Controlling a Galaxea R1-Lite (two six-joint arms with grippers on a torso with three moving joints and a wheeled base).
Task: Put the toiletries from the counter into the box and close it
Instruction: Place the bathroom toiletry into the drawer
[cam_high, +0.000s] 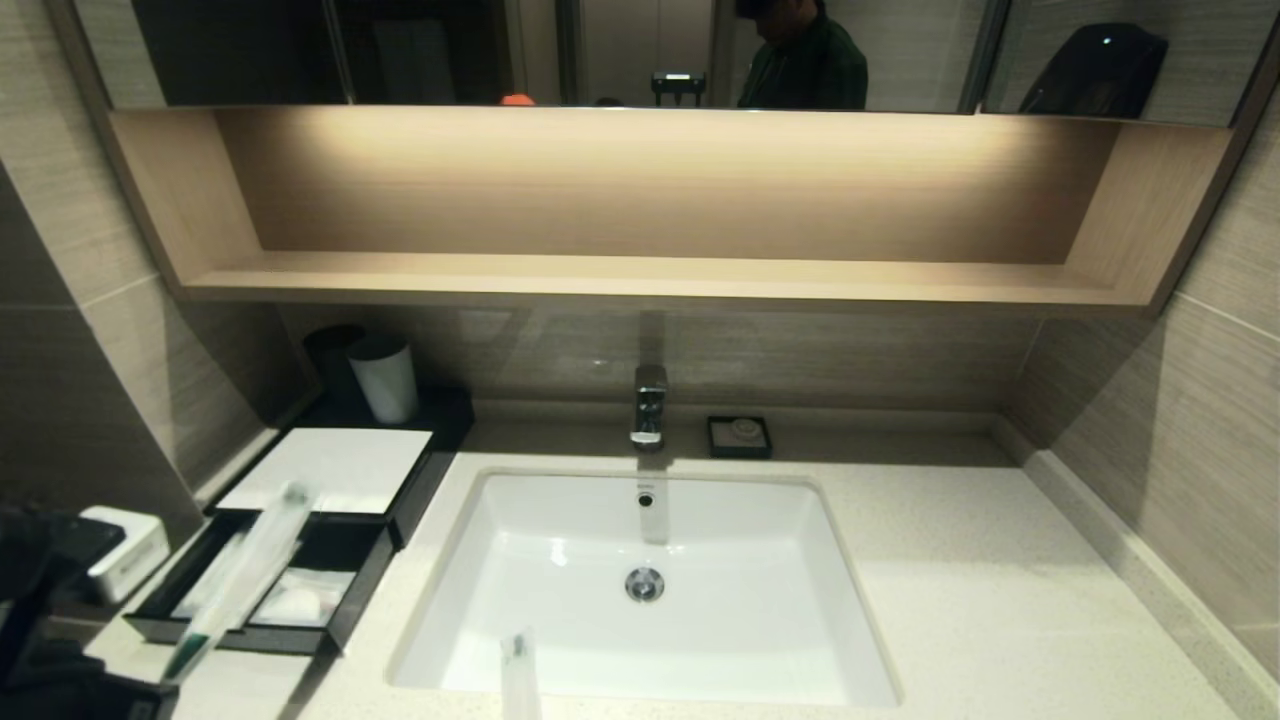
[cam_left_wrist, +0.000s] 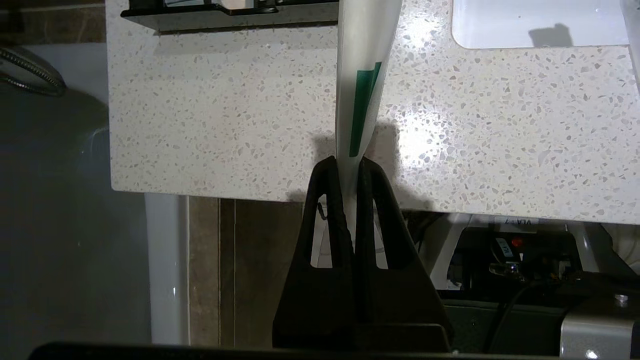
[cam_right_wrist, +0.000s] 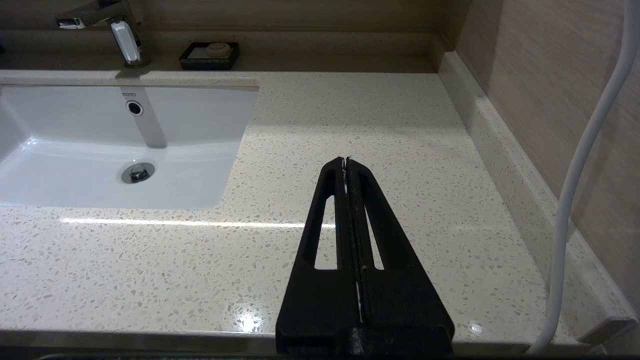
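The left arm is reaching in low at the near left corner of the table (cam_high: 1000, 560), its left pincer (cam_left_wrist: 350, 167) pinching the near end of a long narrow packet (cam_high: 245, 575) with a green stripe. The packet is slanting up and away from the fingertips, over the open drawer (cam_high: 340, 610) of the black box (cam_high: 330, 468). Inside the drawer a square packet (cam_high: 297, 603) with a white round item is lying among other wrapped pieces.

The left wrist view is showing what the head view hides: the two black fingers (cam_left_wrist: 327, 210) pressed against the packet's end, just past the table's front edge, with the drawer's front ahead.

Another long packet (cam_high: 520, 675) is lying at the near rim of the white basin (cam_high: 720, 560).

The right pincer (cam_right_wrist: 346, 161) is appearing only in the right wrist view, its fingers pressed together on nothing, hanging over the bare stone to the right of the basin. That view is also showing the tap (cam_right_wrist: 120, 35) and the small black dish (cam_right_wrist: 209, 54) at the back wall
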